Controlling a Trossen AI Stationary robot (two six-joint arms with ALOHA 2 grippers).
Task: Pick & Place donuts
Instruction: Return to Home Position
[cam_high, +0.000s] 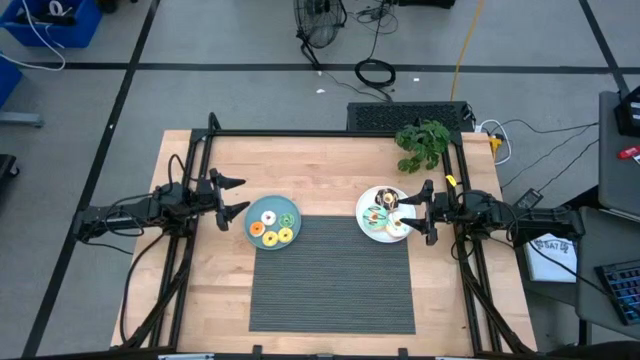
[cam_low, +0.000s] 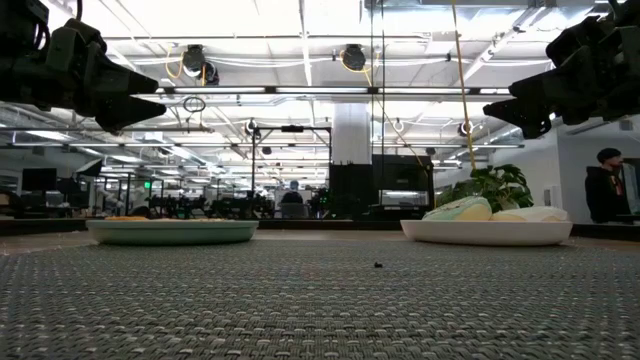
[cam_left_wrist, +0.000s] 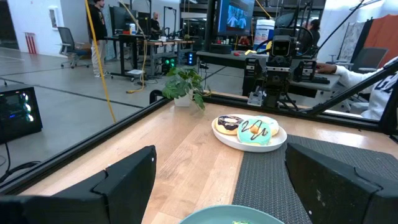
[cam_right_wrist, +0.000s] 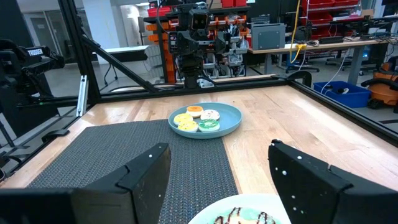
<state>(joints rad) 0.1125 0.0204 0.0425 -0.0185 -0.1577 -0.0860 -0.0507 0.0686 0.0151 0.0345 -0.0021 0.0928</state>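
Observation:
The teal plate (cam_high: 267, 208) carries several donuts (cam_high: 272, 229), iced yellow, orange, white and green; the right wrist view shows them (cam_right_wrist: 198, 119) too. The white plate (cam_high: 368, 226) carries more donuts (cam_high: 386, 209), among them a chocolate one (cam_left_wrist: 227, 123) and a mint one (cam_left_wrist: 257, 129). My left gripper (cam_high: 243, 196) is open, just left of the teal plate and above the table. My right gripper (cam_high: 424, 211) is open at the white plate's right rim, also raised. In the low view both grippers (cam_low: 125, 100) (cam_low: 525, 108) hang well above the plates.
Both plates sit at the far edge of a dark woven mat (cam_high: 330, 275) on the wooden table. A potted plant (cam_high: 424, 143) stands at the far right corner, beside a black panel (cam_high: 405, 116). Black frame rails (cam_high: 330, 134) run around the table. People stand in the room behind.

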